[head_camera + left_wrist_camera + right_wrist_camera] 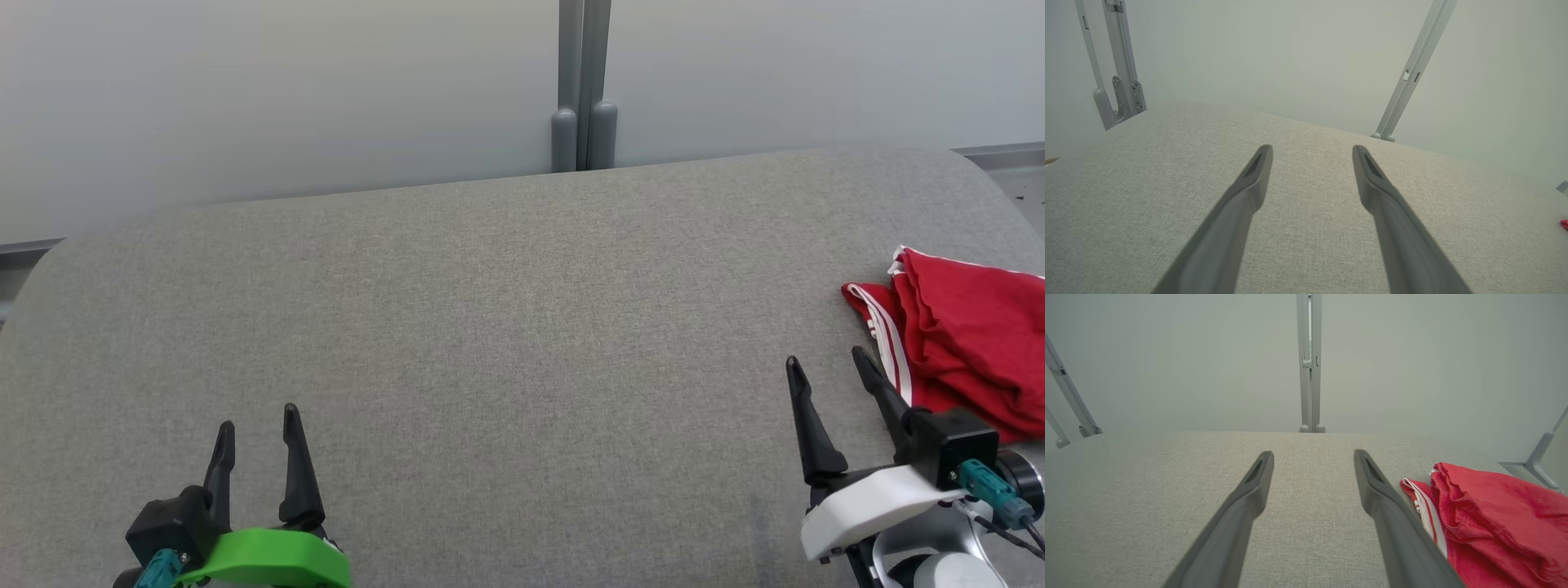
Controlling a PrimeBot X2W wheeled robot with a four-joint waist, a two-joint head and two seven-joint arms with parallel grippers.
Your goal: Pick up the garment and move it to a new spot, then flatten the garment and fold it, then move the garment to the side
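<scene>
The red garment (963,343) lies folded in layers at the far right of the grey padded surface (490,310), with a white-striped edge turned toward the middle. The head view cuts it off at the right edge, so its full extent cannot be made out. In the right wrist view, the garment (1494,522) lies in rumpled folds to the right of the fingers. In the left wrist view only a small red sliver (1564,223) shows at the right border.

The right gripper (824,357) sits just left of the cloth, its jaws spread wide and holding nothing. Its right-hand finger crosses in front of the striped edge, but it does not touch the fabric. From its own wrist camera, the right gripper (1313,454) points toward the far edge of the surface.

The left gripper (259,416) is well apart at the near left, also spread open and empty. In its own wrist view, the left gripper (1312,148) is over bare grey fabric.

Behind the far edge stands a grey upright post (583,82) against a pale wall.
</scene>
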